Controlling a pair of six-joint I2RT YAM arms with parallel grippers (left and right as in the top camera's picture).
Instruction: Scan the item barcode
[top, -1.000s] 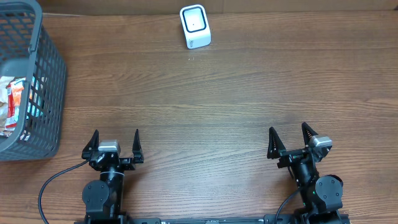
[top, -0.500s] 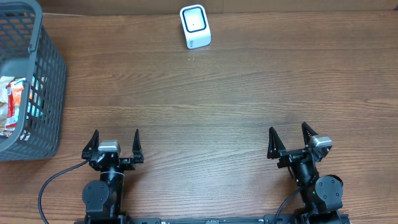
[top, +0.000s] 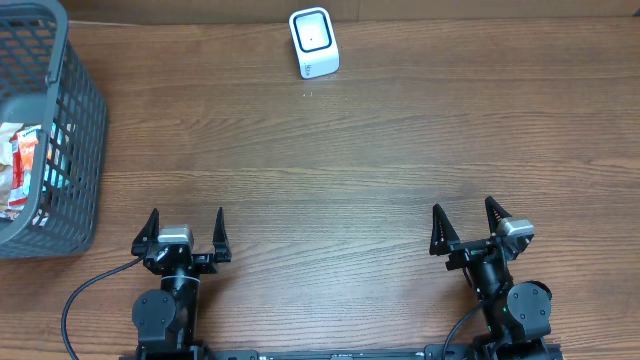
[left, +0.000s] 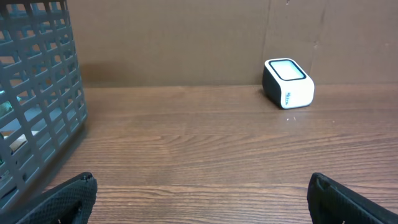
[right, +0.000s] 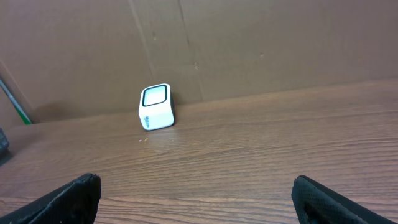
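Overhead, we saw both arms parked at the near edge of the counter (top: 360, 150). We logged the left claw (top: 186, 213) as released, jaws spread wide, holding nothing. Same for the right claw (top: 463, 205): wide and empty. The packaged items (top: 20, 165) sat inside the grey mesh basket (top: 75, 110) at the counter's left side, well apart from both claws; we couldn't make out any barcode. The white scanner (top: 314, 42) stood at the far edge, just before the cardboard backing (left: 186, 37). Left wrist view had the basket on its left and the scanner ahead to the right. Right wrist view had the scanner ahead, left of centre.
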